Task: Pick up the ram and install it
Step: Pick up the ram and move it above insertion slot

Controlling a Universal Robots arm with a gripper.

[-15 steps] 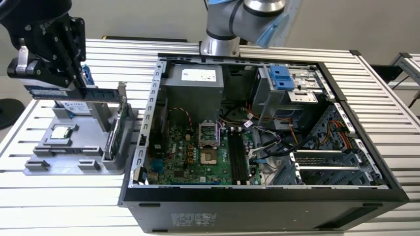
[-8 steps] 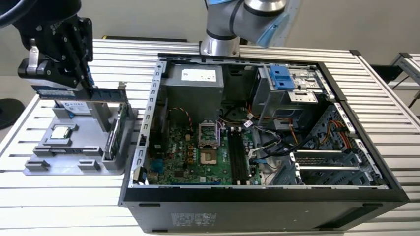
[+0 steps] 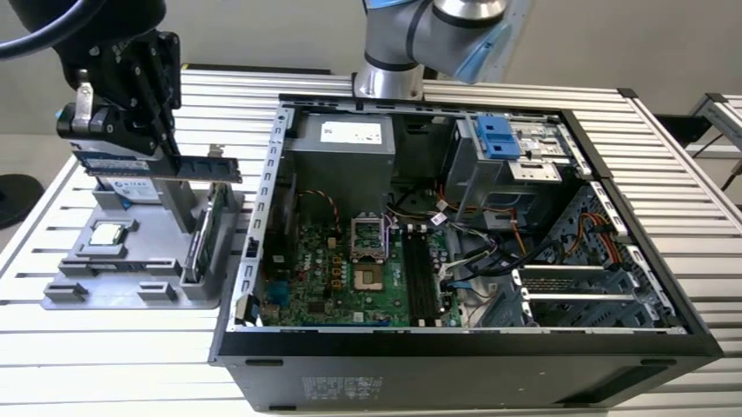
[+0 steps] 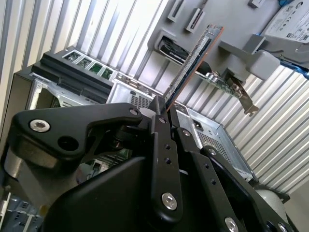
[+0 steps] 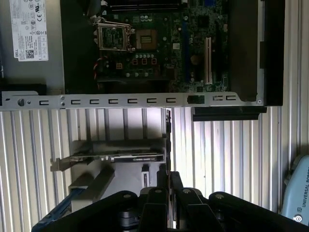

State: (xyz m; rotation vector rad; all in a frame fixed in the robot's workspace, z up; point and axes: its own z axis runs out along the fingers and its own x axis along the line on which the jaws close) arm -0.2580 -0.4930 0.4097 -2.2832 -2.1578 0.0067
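Pincer (image 3: 156, 155) is clamping the ram (image 3: 200, 168) near its middle. Fingers (image 4: 161, 145) are pressing flat on both faces, and the stick is jutting out roughly level in the exterior view. It's hanging above the grey parts fixture (image 3: 69, 300) on the table (image 3: 116, 365), free of the holder. That puts it just outside the open case (image 3: 464, 373), on the exterior view's left. Memory slots (image 3: 420, 280) beside the processor socket (image 3: 371, 280) are looking unfilled from here, so I'm calling it not installed yet.

Reading the step as the carry across the case side wall (image 5: 120, 101). What I'm watching for:
- The grip is sitting near the middle, with the stick jutting out on each side. Going slow and avoiding jerks, or it may be pivoting in the pads.
- Carrying it high enough that the lower edge is passing over the wall rather than clipping it.
- Staying off the expansion card (image 5: 116, 157) standing in the fixture nearby.
- Holding the stick square, since any twist now is showing up as misalignment at the slot.
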